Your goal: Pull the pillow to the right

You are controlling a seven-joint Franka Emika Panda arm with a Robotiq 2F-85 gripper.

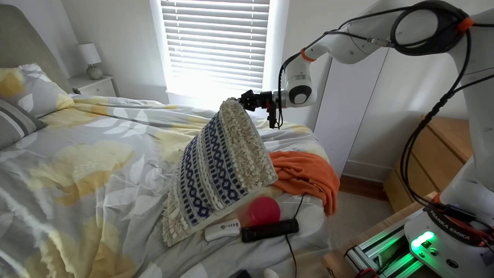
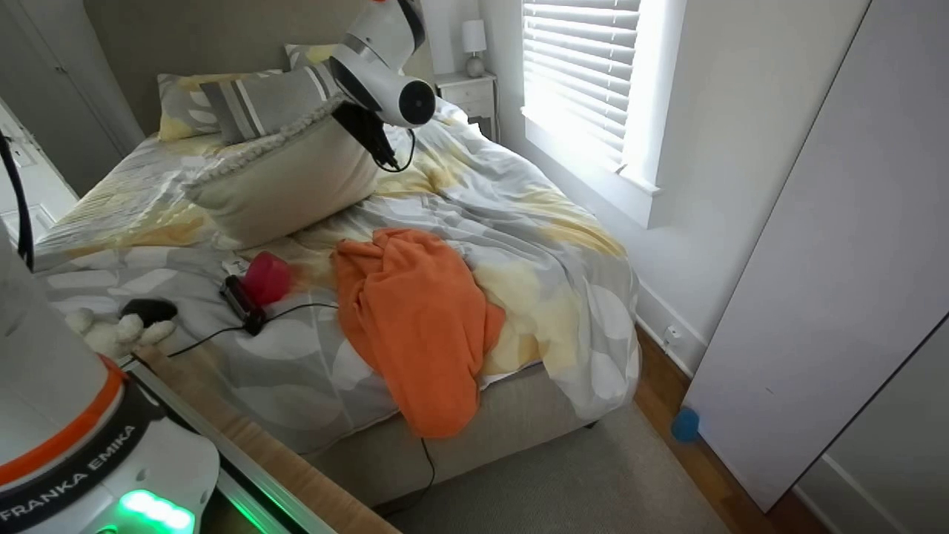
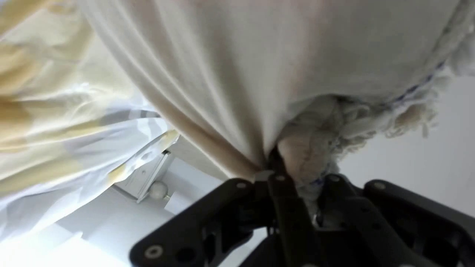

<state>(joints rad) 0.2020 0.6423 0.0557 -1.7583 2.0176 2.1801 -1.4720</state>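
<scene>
The pillow [image 1: 214, 166] has navy-blue and white patterned bands and cream nubby ends. It is tilted on the bed, its upper corner raised and its lower edge resting on the bedding. In an exterior view its plain cream back [image 2: 296, 178] faces the camera. My gripper [image 1: 244, 101] is at the raised corner and shut on it. In the wrist view the gripper [image 3: 293, 181] has the bunched corner between its fingers, and the pillow's cream cloth [image 3: 237, 66] is drawn into folds there. The fingertips are partly hidden by the cloth.
An orange cloth [image 1: 305, 173] lies at the bed's end beside the pillow. A pink cup-like object [image 1: 264, 210], a white remote [image 1: 222, 229] and a black object [image 1: 270, 230] with a cable lie near its lower edge. A window [image 1: 216, 46] stands behind. A white soft toy [image 2: 118, 330] lies nearer the base.
</scene>
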